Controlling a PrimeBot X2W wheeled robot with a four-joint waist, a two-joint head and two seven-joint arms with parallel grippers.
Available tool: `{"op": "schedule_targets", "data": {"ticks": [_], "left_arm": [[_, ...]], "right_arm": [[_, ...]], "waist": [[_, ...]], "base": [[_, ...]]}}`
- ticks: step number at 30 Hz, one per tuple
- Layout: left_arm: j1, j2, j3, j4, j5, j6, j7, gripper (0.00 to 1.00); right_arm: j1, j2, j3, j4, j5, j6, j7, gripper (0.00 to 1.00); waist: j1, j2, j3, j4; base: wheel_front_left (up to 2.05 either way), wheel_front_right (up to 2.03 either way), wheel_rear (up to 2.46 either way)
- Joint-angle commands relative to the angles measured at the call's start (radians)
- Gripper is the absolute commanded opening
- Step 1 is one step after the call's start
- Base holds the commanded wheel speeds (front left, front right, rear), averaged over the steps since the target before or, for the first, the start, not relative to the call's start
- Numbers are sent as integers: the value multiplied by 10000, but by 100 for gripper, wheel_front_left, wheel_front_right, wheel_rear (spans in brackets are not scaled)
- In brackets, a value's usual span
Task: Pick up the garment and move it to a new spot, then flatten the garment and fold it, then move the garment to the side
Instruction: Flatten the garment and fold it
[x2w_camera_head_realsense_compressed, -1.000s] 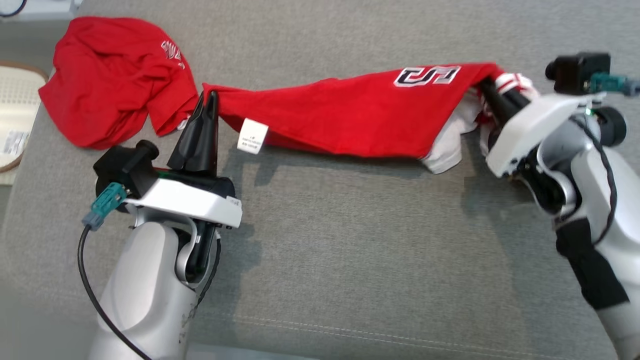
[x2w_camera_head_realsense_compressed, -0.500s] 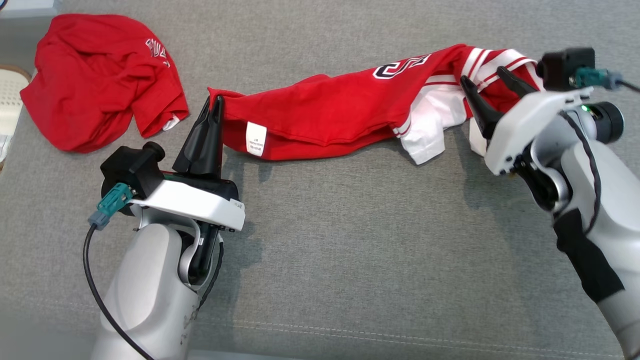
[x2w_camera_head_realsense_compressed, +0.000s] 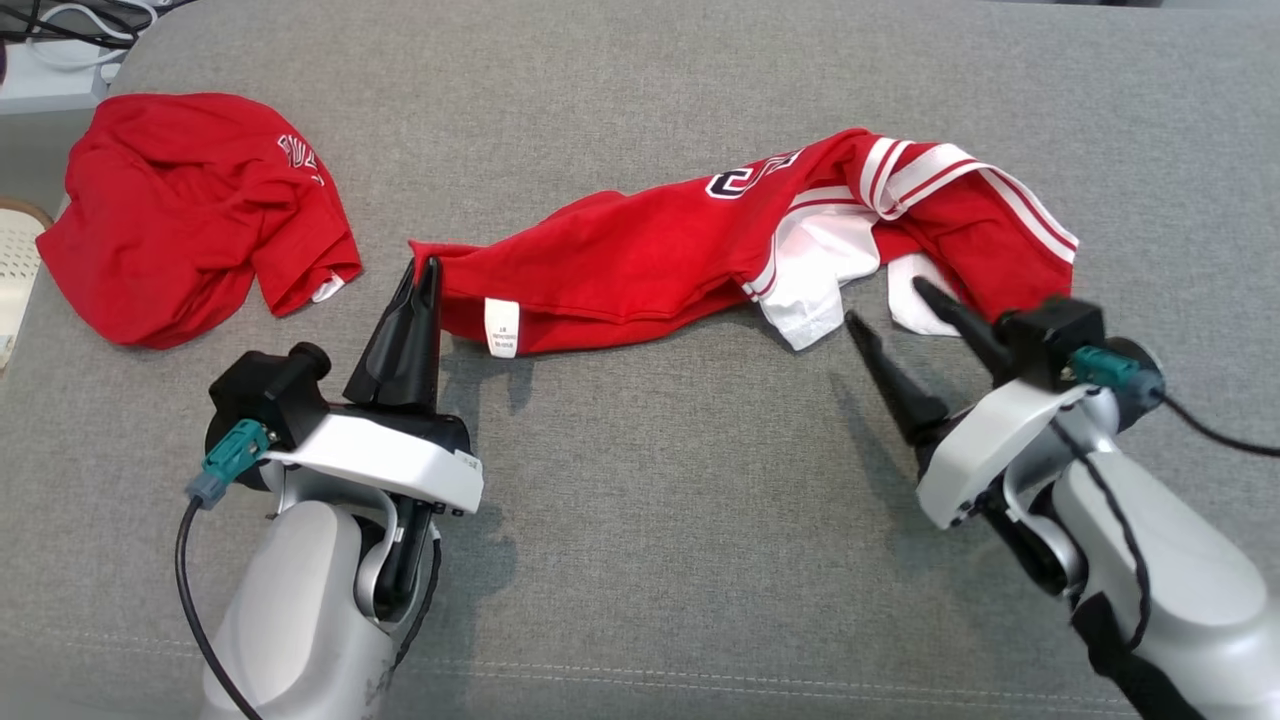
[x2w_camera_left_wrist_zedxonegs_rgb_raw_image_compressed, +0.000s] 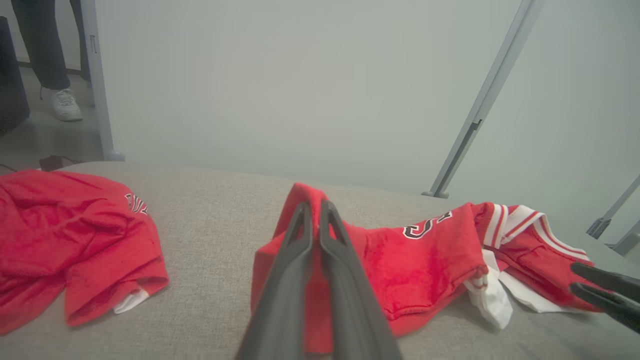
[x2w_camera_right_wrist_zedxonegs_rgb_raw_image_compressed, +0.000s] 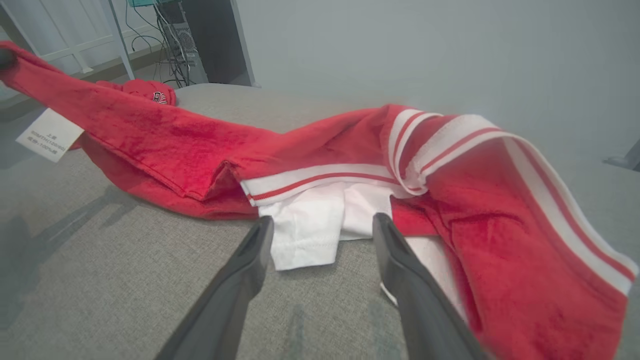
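A red garment (x2w_camera_head_realsense_compressed: 640, 260) with white striped trim and a white lining lies stretched across the grey cushion (x2w_camera_head_realsense_compressed: 660, 520), from centre left to upper right. My left gripper (x2w_camera_head_realsense_compressed: 420, 268) is shut on the garment's left corner (x2w_camera_left_wrist_zedxonegs_rgb_raw_image_compressed: 307, 200), holding it slightly raised; a white care label (x2w_camera_head_realsense_compressed: 501, 326) hangs just beside it. My right gripper (x2w_camera_head_realsense_compressed: 888, 303) stands open just in front of the garment's white flap (x2w_camera_right_wrist_zedxonegs_rgb_raw_image_compressed: 315, 225), with nothing between its fingers (x2w_camera_right_wrist_zedxonegs_rgb_raw_image_compressed: 250, 265). The striped end (x2w_camera_right_wrist_zedxonegs_rgb_raw_image_compressed: 500, 200) lies slack to its right.
A second red garment (x2w_camera_head_realsense_compressed: 190, 210) lies crumpled at the cushion's upper left. A pale mesh object (x2w_camera_head_realsense_compressed: 12, 270) sits at the left edge, cables (x2w_camera_head_realsense_compressed: 60, 25) beyond the top left. A person's foot (x2w_camera_left_wrist_zedxonegs_rgb_raw_image_compressed: 65, 105) stands on the floor far behind.
My right gripper let go of the garment's striped end, opened and pulled back toward me. That end dropped slack onto the cushion. The camera shifted; the left gripper kept its hold.
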Motion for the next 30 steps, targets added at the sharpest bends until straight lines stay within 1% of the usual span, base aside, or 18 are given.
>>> {"op": "schedule_targets", "data": {"ticks": [1, 6, 10, 14, 24, 25, 26, 27, 28, 29, 30], "left_arm": [[27, 243, 260, -226, 29, -73, -49, 0], [23, 243, 166, -226, -75, -73, -49, 0], [-21, 243, 97, -217, -185, -73, -49, 0], [-103, 243, 43, -259, -281, -73, -49, 0], [-233, 243, -46, -333, -471, -73, -49, 0], [-251, 243, -55, -334, -494, -73, -49, 0], [-272, 243, -68, -335, -516, -73, -49, 0], [-291, 243, -82, -343, -532, -73, -49, 0], [-307, 242, -86, -354, -543, -73, -49, 0], [-321, 242, -80, -362, -546, -73, -49, 0], [-330, 242, -64, -367, -541, -73, -49, 0]], "right_arm": [[274, 64, 296, -303, -249, 12, -82, 100], [243, 214, 819, -179, -642, 12, 215, 100], [60, 318, 892, 176, -983, 12, 366, 100], [-148, 460, 582, 653, -1455, 12, 382, 100], [-497, 1056, -235, 1663, -2539, 12, 367, 100], [-547, 1120, -354, 1796, -2659, 12, 392, 93], [-594, 1196, -456, 1928, -2777, 12, 426, 84], [-652, 1270, -549, 2036, -2893, 12, 420, 48], [-716, 1331, -654, 2137, -3026, 12, 391, 30], [-769, 1406, -738, 2222, -3141, 12, 358, 0], [-826, 1478, -850, 2263, -3237, 12, 267, 0]], "waist": [[0, 0, 21, 74], [0, 0, 158, 285], [0, 0, 267, 456], [0, 0, 438, 600], [0, 0, 724, 849], [0, 0, 749, 868], [0, 0, 773, 885], [0, 0, 798, 898], [0, 0, 820, 903], [0, 0, 838, 898], [0, 0, 852, 881]], "base": [[0, 0, 0], [0, 0, 0], [0, 0, 0], [0, 0, 0], [0, 0, 0], [0, 0, 0], [0, 0, 0], [0, 0, 0], [0, 0, 0], [0, 0, 0], [0, 0, 0]]}}
